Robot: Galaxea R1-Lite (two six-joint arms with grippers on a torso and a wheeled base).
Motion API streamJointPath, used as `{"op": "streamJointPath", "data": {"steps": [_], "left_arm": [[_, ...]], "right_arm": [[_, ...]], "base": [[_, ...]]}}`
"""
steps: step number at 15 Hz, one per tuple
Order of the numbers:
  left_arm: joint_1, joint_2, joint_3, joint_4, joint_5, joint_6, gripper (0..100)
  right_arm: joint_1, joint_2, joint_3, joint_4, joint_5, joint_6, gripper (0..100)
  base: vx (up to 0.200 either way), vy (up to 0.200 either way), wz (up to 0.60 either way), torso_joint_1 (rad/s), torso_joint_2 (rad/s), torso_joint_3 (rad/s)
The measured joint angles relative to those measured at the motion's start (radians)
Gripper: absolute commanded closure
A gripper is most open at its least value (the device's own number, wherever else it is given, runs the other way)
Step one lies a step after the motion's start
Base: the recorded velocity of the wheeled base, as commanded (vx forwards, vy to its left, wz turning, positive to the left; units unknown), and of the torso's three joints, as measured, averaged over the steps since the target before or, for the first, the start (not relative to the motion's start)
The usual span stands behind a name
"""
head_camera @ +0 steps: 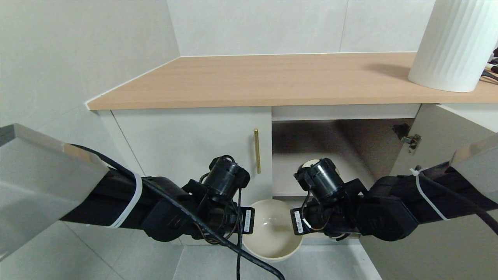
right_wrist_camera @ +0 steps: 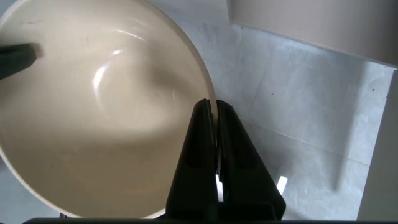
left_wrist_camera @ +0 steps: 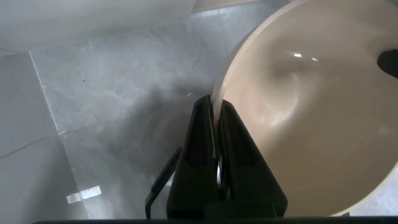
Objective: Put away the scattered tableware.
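Cream bowl (head_camera: 272,233) hangs just above the tiled floor (head_camera: 97,256), its rim pinched on opposite sides by the left gripper (left_wrist_camera: 216,124) and right gripper (right_wrist_camera: 214,121), both clamped narrow on it. Beyond, a cabinet (head_camera: 186,144) stands with its right door (head_camera: 439,132) open. Farthest back, a white ribbed vase (head_camera: 455,42) sits on the wooden counter (head_camera: 272,77).

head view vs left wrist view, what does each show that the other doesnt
Head view adds: the counter, a white vase on it, the open cabinet and its closed door's handle. Left wrist view adds: the left tool pinching the bowl's rim, and tape on the floor. Shared: the bowl, held over the tiled floor.
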Motion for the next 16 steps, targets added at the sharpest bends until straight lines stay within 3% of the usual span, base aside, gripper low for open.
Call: {"op": "streamJointPath", "data": {"steps": [10,16], "left_arm": [[0.0,-0.012,-0.012,0.002,0.002,-0.016,0],[0.0,-0.02,-0.012,0.001,0.001,-0.016,0]], "right_arm": [[-0.016,0.003,-0.002,0.009,0.001,-0.008,100],[-0.148,0.04,-0.063,0.045,0.0,-0.024,100]], "base": [[0.0,0.0,0.0,0.0,0.0,0.0],[0.0,0.0,0.0,0.0,0.0,0.0]]}}
